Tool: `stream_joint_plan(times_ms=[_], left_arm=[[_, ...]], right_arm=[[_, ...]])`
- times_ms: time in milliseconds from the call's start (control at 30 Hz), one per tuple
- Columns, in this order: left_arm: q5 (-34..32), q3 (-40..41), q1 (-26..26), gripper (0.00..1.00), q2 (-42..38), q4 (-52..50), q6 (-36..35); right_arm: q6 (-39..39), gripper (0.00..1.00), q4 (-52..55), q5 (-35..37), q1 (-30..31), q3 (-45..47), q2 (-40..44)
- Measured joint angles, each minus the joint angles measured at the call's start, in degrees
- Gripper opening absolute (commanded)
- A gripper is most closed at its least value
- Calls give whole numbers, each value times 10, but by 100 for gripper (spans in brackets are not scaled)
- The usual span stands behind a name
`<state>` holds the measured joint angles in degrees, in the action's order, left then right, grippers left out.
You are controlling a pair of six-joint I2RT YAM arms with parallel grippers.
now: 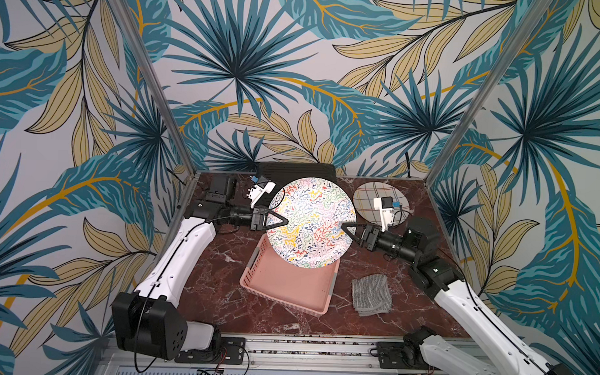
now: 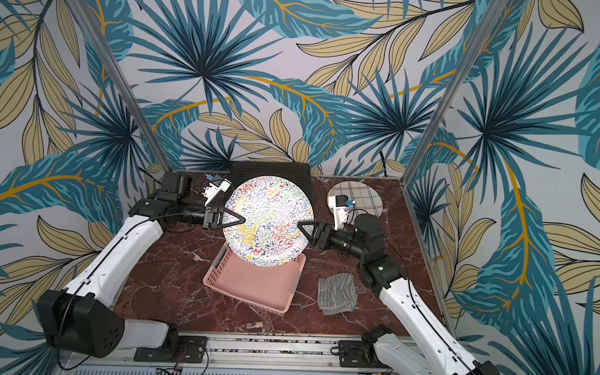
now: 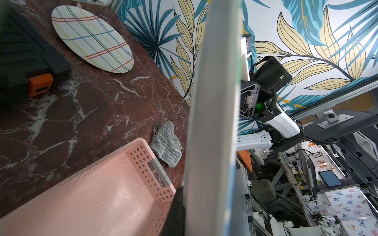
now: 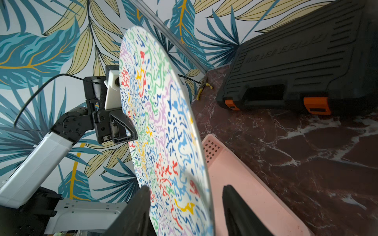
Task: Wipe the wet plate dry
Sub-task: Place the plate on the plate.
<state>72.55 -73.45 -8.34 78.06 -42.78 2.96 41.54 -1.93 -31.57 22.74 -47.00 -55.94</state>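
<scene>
The wet plate (image 1: 311,223) (image 2: 268,221), white with many-coloured squiggles, is held up on edge above the pink basket, its face toward the camera in both top views. My left gripper (image 1: 285,222) (image 2: 243,220) is shut on its left rim; the left wrist view shows the plate (image 3: 212,102) edge-on against one black finger (image 3: 176,212). My right gripper (image 1: 343,228) (image 2: 299,224) (image 4: 186,188) is open and straddles the plate's (image 4: 159,122) right rim, with a gap on the back side. A grey cloth (image 1: 370,294) (image 2: 336,292) (image 3: 166,143) lies folded on the table, untouched.
The pink basket (image 1: 288,287) (image 2: 254,286) (image 3: 81,194) (image 4: 245,183) sits under the plate. A plaid plate (image 1: 367,197) (image 2: 363,194) (image 3: 92,38) lies at the back right. A black case (image 1: 297,169) (image 2: 271,168) (image 4: 296,61) stands against the back wall.
</scene>
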Motion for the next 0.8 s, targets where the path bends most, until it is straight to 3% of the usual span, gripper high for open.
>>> stream_joint_plan(times_ms=[133, 200, 267, 400, 433, 567, 800], left_arm=[[4, 0, -3, 0, 0, 4, 10], [11, 2, 6, 5, 3, 4, 33], [36, 2, 11, 25, 7, 19, 37], [7, 0, 1, 88, 7, 41, 42], [-3, -2, 1, 98, 8, 40, 42], [-48, -33, 5, 100, 22, 22, 25], [-146, -74, 55, 100, 21, -16, -17]], right_arm=[[19, 6, -48, -19, 0, 0, -33], [29, 0, -92, -55, -4, 1, -38], [39, 0, -114, -63, -5, -2, -36], [68, 0, -141, -56, -17, 4, -57], [80, 0, -147, -54, -25, 9, -63], [122, 0, -149, -28, -75, 17, -65], [175, 0, -83, 117, -204, 19, -61]])
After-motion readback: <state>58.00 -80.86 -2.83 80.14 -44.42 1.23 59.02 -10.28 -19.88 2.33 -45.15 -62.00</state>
